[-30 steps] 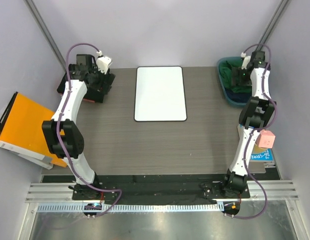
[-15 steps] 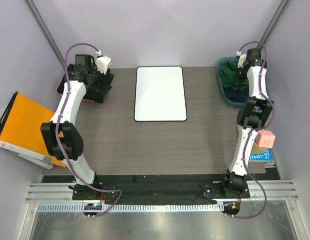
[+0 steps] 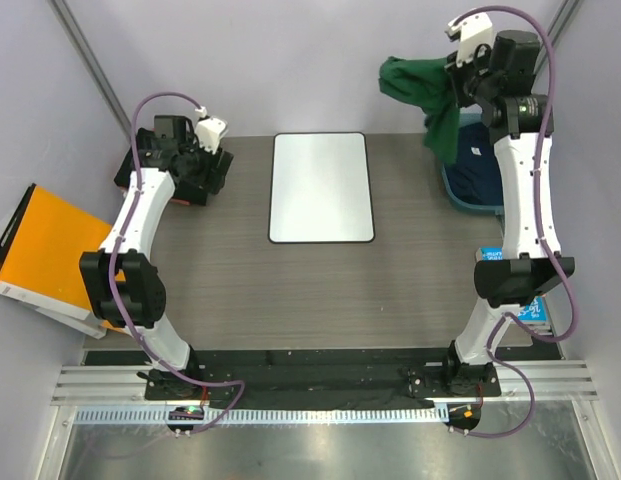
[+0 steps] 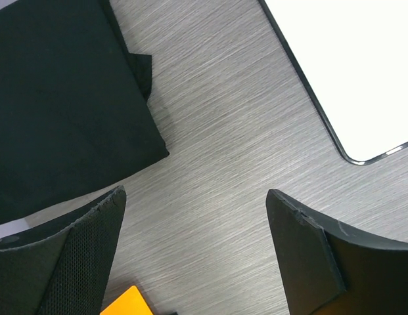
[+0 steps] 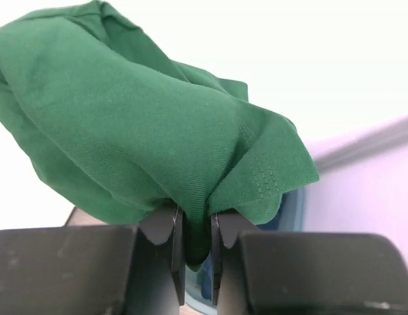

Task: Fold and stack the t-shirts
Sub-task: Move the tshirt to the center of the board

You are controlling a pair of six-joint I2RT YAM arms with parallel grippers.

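Note:
A dark green t-shirt (image 3: 418, 92) hangs bunched in the air above the back right corner, and my right gripper (image 3: 460, 84) is shut on it. In the right wrist view a fold of this green t-shirt (image 5: 144, 125) is pinched between the two jaws of my right gripper (image 5: 197, 220). Below it a navy t-shirt (image 3: 482, 165) lies in the blue bin (image 3: 458, 196). Black folded t-shirts (image 4: 59, 111) lie at the back left. My left gripper (image 4: 196, 197) stands open over bare table just beside their edge, and in the top view my left gripper (image 3: 205, 165) partly covers the stack.
A white rectangular board (image 3: 320, 187) lies flat at the back middle of the table, and its corner (image 4: 361, 65) shows in the left wrist view. An orange folder (image 3: 50, 255) leans off the table's left side.
My right gripper has shut on the green t-shirt in the bin and lifted it high above the bin. My left gripper has stayed near the black stack, still open.

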